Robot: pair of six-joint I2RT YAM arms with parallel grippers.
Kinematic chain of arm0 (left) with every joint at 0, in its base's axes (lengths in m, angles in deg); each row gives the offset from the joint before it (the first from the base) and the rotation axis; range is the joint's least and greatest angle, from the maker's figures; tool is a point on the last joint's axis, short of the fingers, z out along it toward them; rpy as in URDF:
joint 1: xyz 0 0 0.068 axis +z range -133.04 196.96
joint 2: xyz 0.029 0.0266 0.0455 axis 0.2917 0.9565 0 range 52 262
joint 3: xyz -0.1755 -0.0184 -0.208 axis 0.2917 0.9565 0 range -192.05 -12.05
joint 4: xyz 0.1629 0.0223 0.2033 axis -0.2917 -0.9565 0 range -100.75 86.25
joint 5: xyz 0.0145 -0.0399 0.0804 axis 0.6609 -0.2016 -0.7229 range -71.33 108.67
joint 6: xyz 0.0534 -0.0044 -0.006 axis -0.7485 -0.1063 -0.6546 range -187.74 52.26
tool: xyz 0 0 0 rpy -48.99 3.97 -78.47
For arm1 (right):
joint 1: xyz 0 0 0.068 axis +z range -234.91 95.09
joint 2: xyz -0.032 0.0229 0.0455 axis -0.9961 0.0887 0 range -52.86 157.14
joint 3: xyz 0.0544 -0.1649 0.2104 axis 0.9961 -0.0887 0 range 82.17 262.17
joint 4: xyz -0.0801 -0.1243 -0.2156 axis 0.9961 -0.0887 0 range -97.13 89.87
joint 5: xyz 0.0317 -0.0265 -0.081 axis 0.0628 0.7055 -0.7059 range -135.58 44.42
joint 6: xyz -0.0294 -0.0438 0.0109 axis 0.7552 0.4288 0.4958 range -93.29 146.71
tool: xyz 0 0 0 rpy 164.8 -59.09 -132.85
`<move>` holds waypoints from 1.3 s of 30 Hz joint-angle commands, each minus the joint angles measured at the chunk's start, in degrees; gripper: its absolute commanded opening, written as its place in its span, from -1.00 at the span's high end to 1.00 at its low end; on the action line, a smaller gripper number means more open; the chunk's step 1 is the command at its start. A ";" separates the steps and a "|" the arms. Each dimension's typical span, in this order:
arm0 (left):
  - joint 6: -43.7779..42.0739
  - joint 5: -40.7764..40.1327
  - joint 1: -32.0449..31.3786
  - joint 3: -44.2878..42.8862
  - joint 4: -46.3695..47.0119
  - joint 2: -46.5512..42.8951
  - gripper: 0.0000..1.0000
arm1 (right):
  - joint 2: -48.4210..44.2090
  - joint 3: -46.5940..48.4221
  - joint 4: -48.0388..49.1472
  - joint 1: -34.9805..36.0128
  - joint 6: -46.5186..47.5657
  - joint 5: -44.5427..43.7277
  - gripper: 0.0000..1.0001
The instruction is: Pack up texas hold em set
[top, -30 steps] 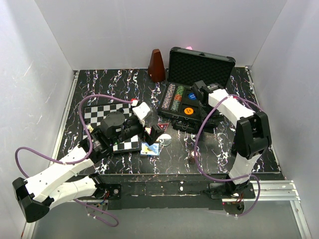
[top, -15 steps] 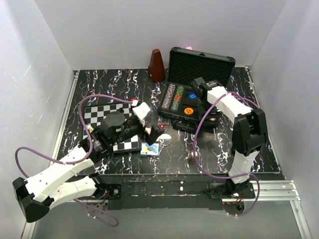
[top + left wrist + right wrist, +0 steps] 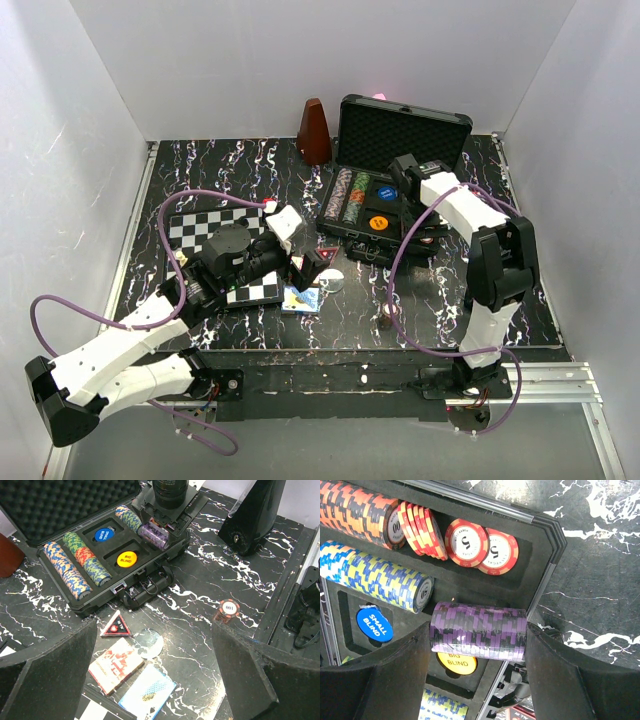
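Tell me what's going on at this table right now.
The right arm's fingers hold a purple chip stack over the open black case, whose slots carry several chip rows and two blind buttons. The left arm's fingers hang wide open above two card boxes lying on the table. One loose chip stack stands nearby.

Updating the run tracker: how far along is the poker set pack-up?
Done: several chip rows sit in the open case. In hand: right gripper holds a purple chip stack over the case. To do: loose chip stack, red card box, blue card box, triangle and disc lie on the table by the open left gripper; lid up.
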 commanded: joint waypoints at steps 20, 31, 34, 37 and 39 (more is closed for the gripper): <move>0.35 1.44 0.21 -0.98 1.05 1.67 -0.96 | 9.60 10.28 -1.96 -2.84 -43.83 2.19 0.97; 0.35 1.27 0.21 -0.90 1.13 1.76 -0.96 | 11.71 13.81 -0.30 -3.63 -43.04 2.19 0.97; 0.26 1.36 0.30 -0.98 1.05 1.59 -0.96 | 11.45 13.81 1.37 -3.98 -41.55 1.93 0.97; 0.17 1.36 0.30 -0.90 1.05 1.41 -0.96 | 10.75 12.58 2.69 -3.98 -40.93 0.44 0.97; 0.18 1.36 0.30 -0.90 1.13 1.23 -0.96 | 10.22 11.09 4.71 -3.98 -40.84 -0.44 0.97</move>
